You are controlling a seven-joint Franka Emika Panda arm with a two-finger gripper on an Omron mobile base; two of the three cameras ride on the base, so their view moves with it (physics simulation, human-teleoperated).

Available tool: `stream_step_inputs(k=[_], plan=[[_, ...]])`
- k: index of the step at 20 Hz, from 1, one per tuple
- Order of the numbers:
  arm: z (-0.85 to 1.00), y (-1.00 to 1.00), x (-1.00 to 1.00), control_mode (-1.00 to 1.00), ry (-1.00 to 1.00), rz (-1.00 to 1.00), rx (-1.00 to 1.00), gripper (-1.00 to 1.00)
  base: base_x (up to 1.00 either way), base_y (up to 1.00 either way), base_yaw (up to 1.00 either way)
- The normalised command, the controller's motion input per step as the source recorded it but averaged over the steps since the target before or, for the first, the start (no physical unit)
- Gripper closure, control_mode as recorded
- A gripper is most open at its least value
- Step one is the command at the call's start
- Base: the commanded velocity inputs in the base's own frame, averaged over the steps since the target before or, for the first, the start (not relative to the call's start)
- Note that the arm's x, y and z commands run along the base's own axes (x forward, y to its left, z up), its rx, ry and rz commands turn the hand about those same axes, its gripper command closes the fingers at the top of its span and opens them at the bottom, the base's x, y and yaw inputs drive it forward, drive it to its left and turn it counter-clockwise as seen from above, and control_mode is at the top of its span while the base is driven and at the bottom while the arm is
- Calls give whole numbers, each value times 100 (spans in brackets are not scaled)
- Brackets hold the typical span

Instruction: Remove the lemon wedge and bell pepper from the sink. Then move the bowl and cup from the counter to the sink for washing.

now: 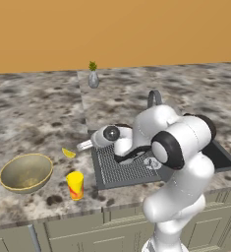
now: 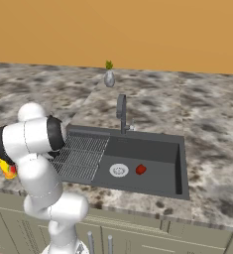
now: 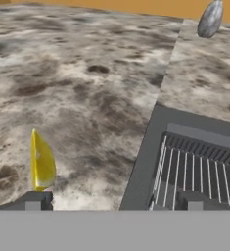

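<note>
The lemon wedge (image 1: 68,153) lies on the counter just left of the sink (image 1: 103,179); in the hand view the lemon wedge (image 3: 42,162) sits beside one fingertip (image 3: 33,202). My gripper (image 1: 85,145) hovers low over the sink's left edge, open with nothing between its fingers, as the hand view's gripper (image 3: 112,203) confirms. The bell pepper (image 2: 141,169) rests in the sink (image 2: 180,163) basin near the drain. The olive-gold bowl (image 1: 26,172) and the yellow cup (image 1: 75,185) stand on the counter at the left front. The cup (image 2: 8,169) peeks from behind my arm.
A grey vase with a green plant (image 1: 93,76) stands at the back of the counter, and the faucet (image 2: 121,113) rises behind the basin. The ribbed drainboard (image 3: 199,169) takes the sink's left part. The orange wall closes the far side.
</note>
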Motion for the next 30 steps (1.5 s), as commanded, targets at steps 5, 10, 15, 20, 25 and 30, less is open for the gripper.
stream_step_inputs(k=[5,10,15,20,25,30], plan=[[40,-14,0,-100,13,-6,0,-100,0,0,0],[42,-9,2,-100,12,-7,0,-100,0,0,0],[48,-2,6,-100,16,-5,-2,-100,0,0,0],[54,0,10,-100,14,-3,-7,-100,0,0,0],[56,-1,13,-100,17,0,-9,-100,0,0,0],[48,-3,5,-100,17,0,-11,-100,0,0,0]])
